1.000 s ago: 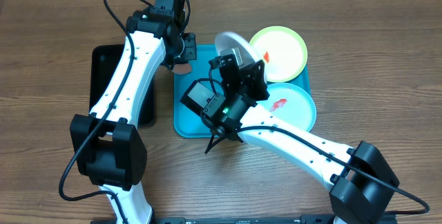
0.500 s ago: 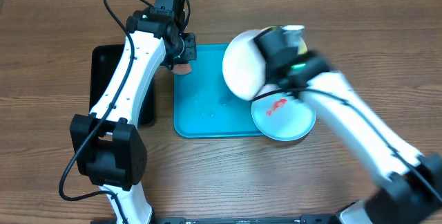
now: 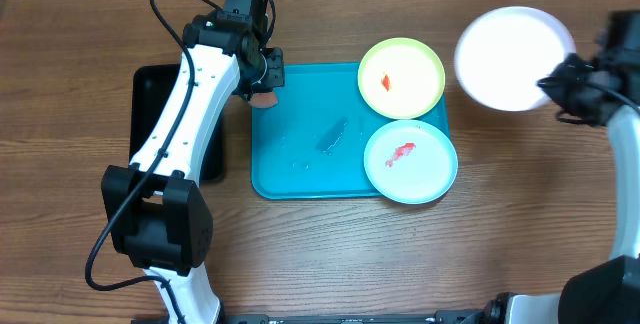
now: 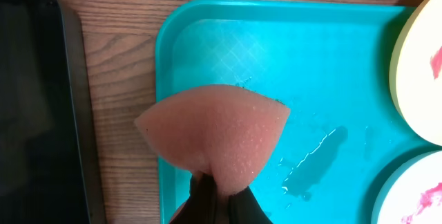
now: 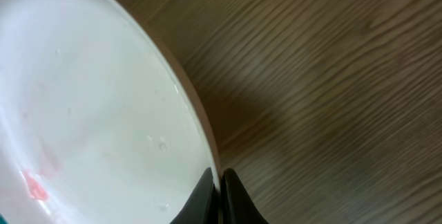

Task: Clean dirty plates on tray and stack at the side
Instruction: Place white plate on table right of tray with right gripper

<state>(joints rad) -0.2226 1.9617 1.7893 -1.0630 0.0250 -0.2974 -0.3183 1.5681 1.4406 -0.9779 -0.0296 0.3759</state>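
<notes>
Right arm has swung the white plate (image 3: 513,44) off the tray (image 3: 300,164) and out over bare table (image 3: 560,214) to the right, just clear of the tray; left arm hasn't budged. Tray sits mid-table with a wet film and a dark puddle streak on its floor, black tray (image 3: 150,114) just beside its left edge. Two plates are on the tray's right side: yellow-green plate (image 3: 401,77) at the back, light-blue plate (image 3: 410,162) in front and touching it or nearly so, each carrying a red smear. Right gripper (image 5: 219,182) has its jaws pinched tight on the white plate's rim; the shadow on the wood under that rim suggests the plate is off the surface, can't confirm. Right wrist view shows water beads and a faint pink trace near the edge, so maybe not fully clean. Left gripper (image 4: 214,189) is clamped on the pink sponge (image 4: 217,131), squashing its lower end, over the tray's back-left corner. Handling guess: plates look like thin plastic, light and stiff, not fragile, but slick when wet, so a rim pinch could let one swing or slip. Take the edge squarely, on the side away from its neighbour. Sponge is soft and gives under the grip.
</notes>
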